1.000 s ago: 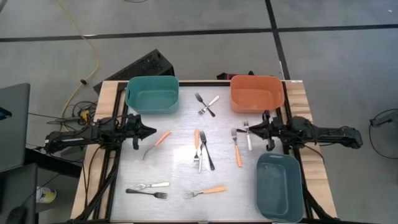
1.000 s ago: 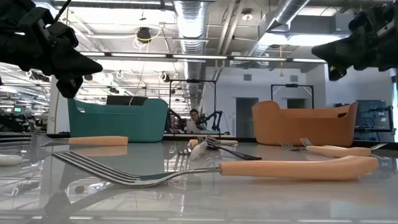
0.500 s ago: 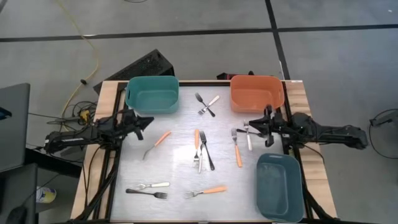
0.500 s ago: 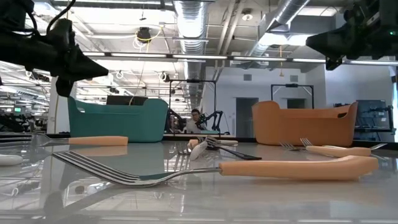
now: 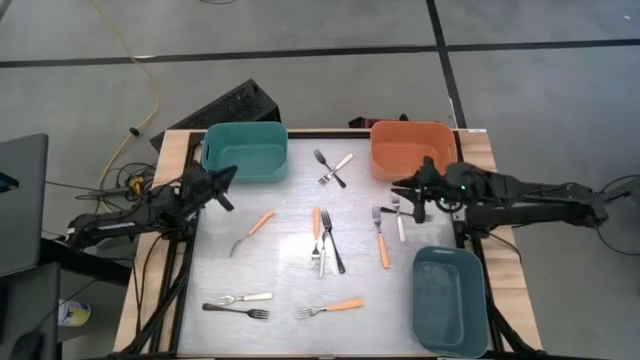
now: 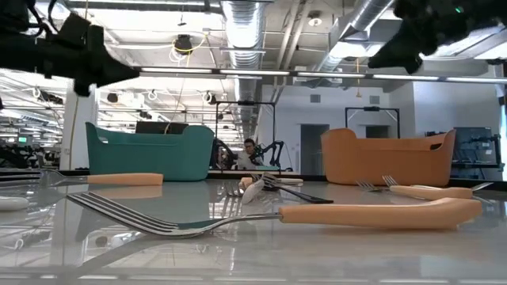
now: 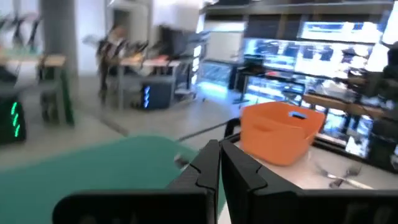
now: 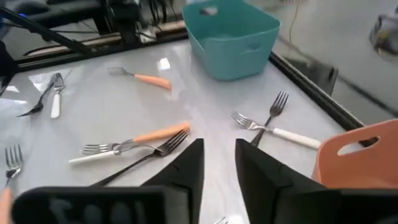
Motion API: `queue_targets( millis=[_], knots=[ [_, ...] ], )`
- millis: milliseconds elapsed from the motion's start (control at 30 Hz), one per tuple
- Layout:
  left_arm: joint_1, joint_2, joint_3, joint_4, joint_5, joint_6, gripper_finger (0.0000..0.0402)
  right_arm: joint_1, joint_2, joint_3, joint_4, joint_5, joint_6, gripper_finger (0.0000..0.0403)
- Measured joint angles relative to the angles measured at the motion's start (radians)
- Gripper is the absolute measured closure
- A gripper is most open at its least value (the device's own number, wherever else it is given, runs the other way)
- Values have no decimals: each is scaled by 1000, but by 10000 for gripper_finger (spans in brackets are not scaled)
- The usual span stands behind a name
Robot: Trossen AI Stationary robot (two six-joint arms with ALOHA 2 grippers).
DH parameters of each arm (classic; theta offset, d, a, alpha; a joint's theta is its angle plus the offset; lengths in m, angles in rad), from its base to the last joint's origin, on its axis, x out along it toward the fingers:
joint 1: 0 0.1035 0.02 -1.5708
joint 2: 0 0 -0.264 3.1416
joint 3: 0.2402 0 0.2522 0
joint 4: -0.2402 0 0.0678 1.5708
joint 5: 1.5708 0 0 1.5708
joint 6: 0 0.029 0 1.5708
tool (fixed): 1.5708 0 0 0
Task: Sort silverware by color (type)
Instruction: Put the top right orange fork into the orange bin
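Several small forks lie flat on the grey table (image 5: 285, 270). An orange-handled one (image 5: 255, 226) is left of centre. An orange, a white and a black one overlap at the centre (image 5: 322, 240). Another orange one (image 5: 381, 240) and a white one (image 5: 400, 218) lie to the right. A black and a white fork cross near the far edge (image 5: 333, 168). Three more lie near the front (image 5: 240, 303) (image 5: 332, 307). My left gripper (image 5: 230, 176) (image 7: 219, 169) hangs shut beside the teal bin (image 5: 244, 150). My right gripper (image 5: 397, 188) (image 8: 219, 163) is open, in the air by the orange bin (image 5: 412, 150).
A blue-grey bin (image 5: 449, 300) stands at the table's near right corner, with the teal and orange bins along the far edge. Wooden rails border the table's left and right sides. Bare table lies between the fork groups. A person sits far back in the room (image 6: 249, 150).
Both grippers have risen and swung toward the far edge. The left has gone toward the teal bin's near corner, the right toward the orange bin's near left corner. No fork has moved.
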Motion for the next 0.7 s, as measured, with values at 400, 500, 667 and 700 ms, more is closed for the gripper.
queue_targets(
  millis=[400, 500, 667, 700],
  knots=[
    [110, 382, 0, 242, 318, 290, 397, 67, 499, 300, -356, -34, 439, 230],
    [110, 439, 0, 272, 320, 324, 383, 79, 621, 359, -456, -85, 590, 230],
    [110, 482, 1, 309, 343, 348, 347, 78, 799, 441, -544, -177, 700, 223],
    [110, 484, 1, 309, 352, 354, 339, 77, 828, 455, -555, -191, 708, 220]
  ],
)
